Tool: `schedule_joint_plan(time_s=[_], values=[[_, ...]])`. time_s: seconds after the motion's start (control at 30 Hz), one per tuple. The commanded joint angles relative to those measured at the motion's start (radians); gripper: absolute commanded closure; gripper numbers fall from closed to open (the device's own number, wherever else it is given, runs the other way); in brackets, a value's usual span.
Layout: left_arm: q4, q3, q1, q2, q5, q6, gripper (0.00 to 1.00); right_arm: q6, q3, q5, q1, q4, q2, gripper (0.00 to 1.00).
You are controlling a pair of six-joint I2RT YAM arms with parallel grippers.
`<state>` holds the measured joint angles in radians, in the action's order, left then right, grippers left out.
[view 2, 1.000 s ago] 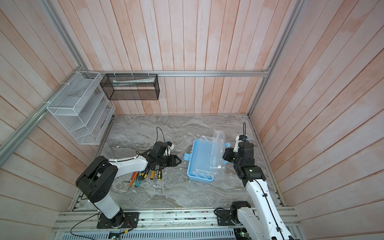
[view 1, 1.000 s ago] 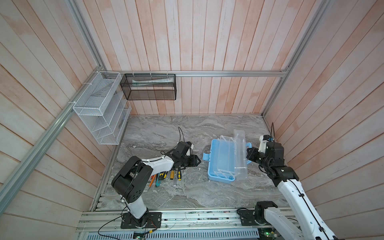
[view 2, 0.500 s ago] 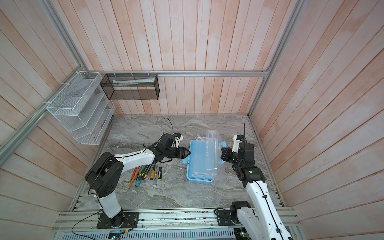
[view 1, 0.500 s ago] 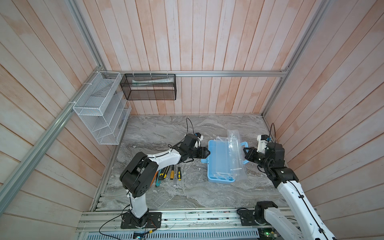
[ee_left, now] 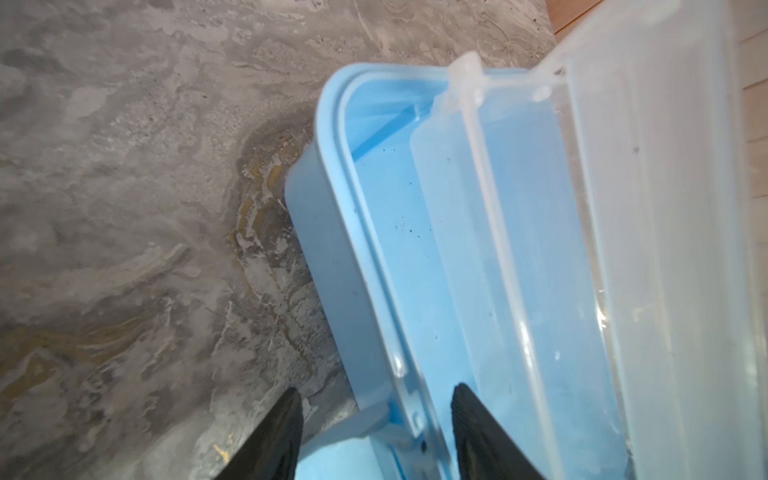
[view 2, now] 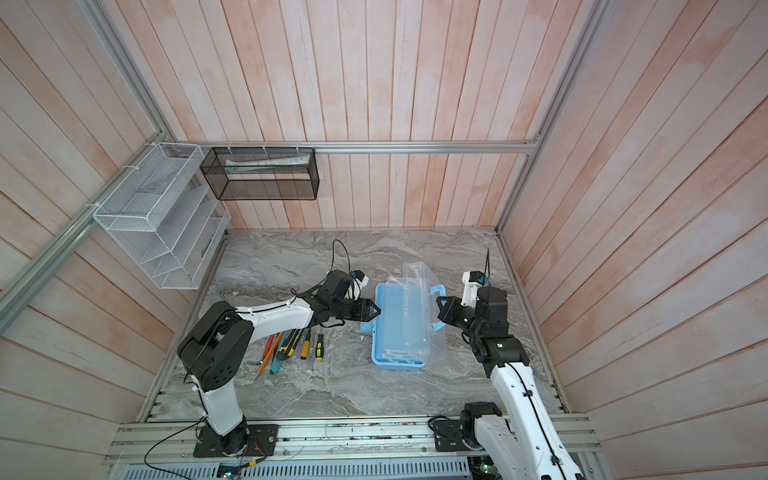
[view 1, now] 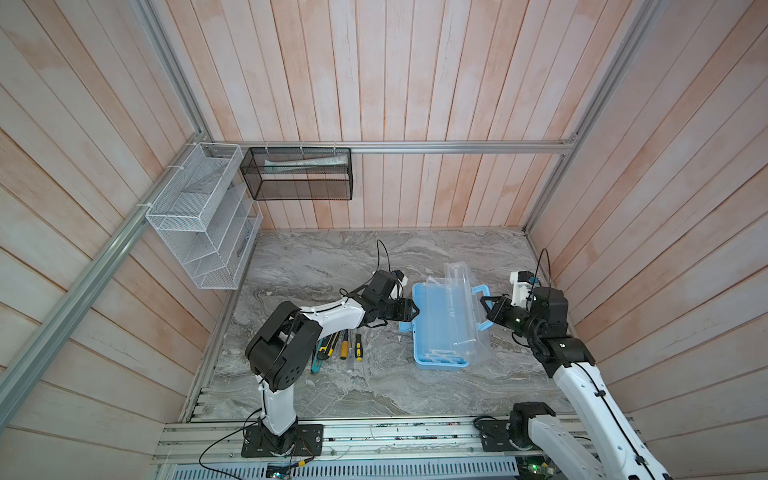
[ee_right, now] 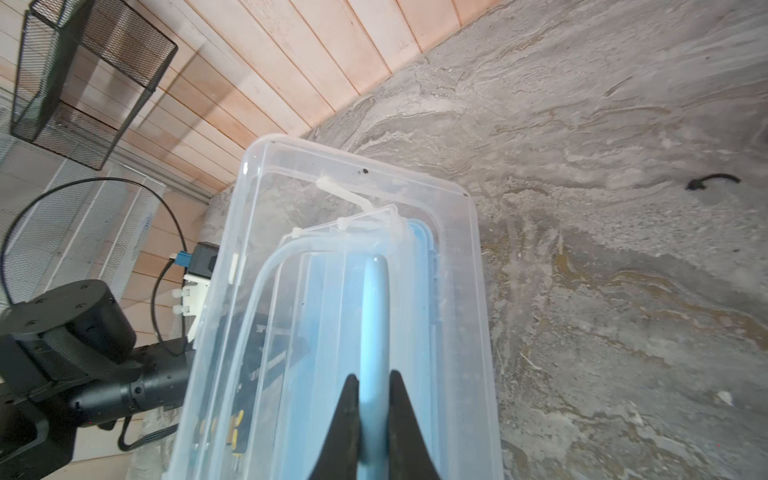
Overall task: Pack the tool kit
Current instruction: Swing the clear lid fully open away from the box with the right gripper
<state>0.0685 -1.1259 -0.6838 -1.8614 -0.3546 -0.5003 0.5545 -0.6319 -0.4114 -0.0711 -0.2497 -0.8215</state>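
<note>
Packing has barely begun: the tool kit's case (view 2: 399, 332) stands open with nothing showing on its floor. The screwdrivers (view 2: 319, 348), cutter (view 2: 286, 347) and pencils (view 2: 266, 353) lie in a loose row on the marbled table (view 1: 332, 257), just left of the case and partly under the left arm. All of them have to go in, and the lid has to come down and latch. The case sits right of centre in both top views, its light-blue base (view 1: 432, 332) flat on the table. The see-through lid (view 1: 465, 324) is swung up toward the right, and a clear inner tray (ee_left: 498, 249) is raised above the base floor. The right gripper (ee_right: 372, 374) is pinched narrow on the light-blue handle (ee_right: 374, 311), propping the lid. The left gripper (ee_left: 374, 388) has its jaws partway apart, straddling the base's long wall near a latch, and neither pad clearly presses on it.
</note>
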Motion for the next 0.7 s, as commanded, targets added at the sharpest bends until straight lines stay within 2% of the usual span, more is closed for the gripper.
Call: schedule_joint_plan(time_s=[0.0, 0.07, 0.3, 0.47, 0.6, 0.67], values=[[0.059, 0.005, -0.002, -0.003, 0.057, 0.012, 0.42, 0.023, 0.014, -0.065, 0.000, 0.074, -0.001, 1.00], [0.065, 0.037, 0.007, 0.011, 0.066, 0.006, 0.43, 0.000, -0.003, -0.037, 0.001, 0.051, -0.013, 1.00], [0.038, 0.137, 0.034, 0.043, 0.075, -0.021, 0.45, -0.150, -0.097, 0.165, 0.005, -0.130, -0.068, 1.00], [0.005, 0.165, 0.036, 0.051, 0.081, -0.045, 0.46, -0.178, -0.106, 0.198, 0.069, -0.182, -0.104, 1.00], [-0.030, 0.166, 0.036, 0.057, 0.065, -0.059, 0.47, -0.179, -0.096, 0.208, 0.101, -0.184, -0.107, 0.79], [-0.049, 0.168, 0.035, 0.062, 0.057, -0.065, 0.48, -0.179, -0.098, 0.226, 0.118, -0.189, -0.107, 0.72]])
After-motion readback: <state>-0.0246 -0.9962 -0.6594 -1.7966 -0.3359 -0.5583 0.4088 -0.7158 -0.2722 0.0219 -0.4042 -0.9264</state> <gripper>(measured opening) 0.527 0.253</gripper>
